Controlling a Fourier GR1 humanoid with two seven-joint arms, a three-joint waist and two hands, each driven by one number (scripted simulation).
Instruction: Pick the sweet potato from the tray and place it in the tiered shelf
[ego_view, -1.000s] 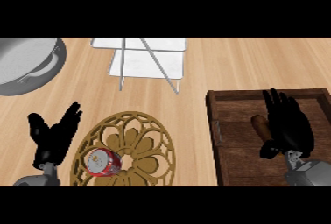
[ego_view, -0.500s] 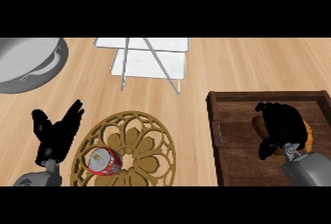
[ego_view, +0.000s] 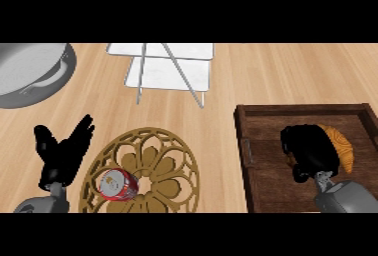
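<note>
On the pale wooden counter (ego_view: 280, 75), a dark wooden tray (ego_view: 303, 108) sits at the right, a grey pot (ego_view: 29, 70) in the far left corner, the white tiered shelf (ego_view: 166, 70) at the far middle, and a golden openwork trivet (ego_view: 159, 150) carries a red can (ego_view: 118, 183). The orange-brown sweet potato (ego_view: 343, 147) lies inside the tray, where the right hand (ego_view: 314, 150) curls its fingers around it and hides its left part. The left hand (ego_view: 63, 152) rests just left of the trivet, with fingers straight and apart.

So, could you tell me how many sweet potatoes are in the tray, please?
1: the sweet potato lies in the tray, under the right hand, fingers curled round it; the hand may hide another.
</note>
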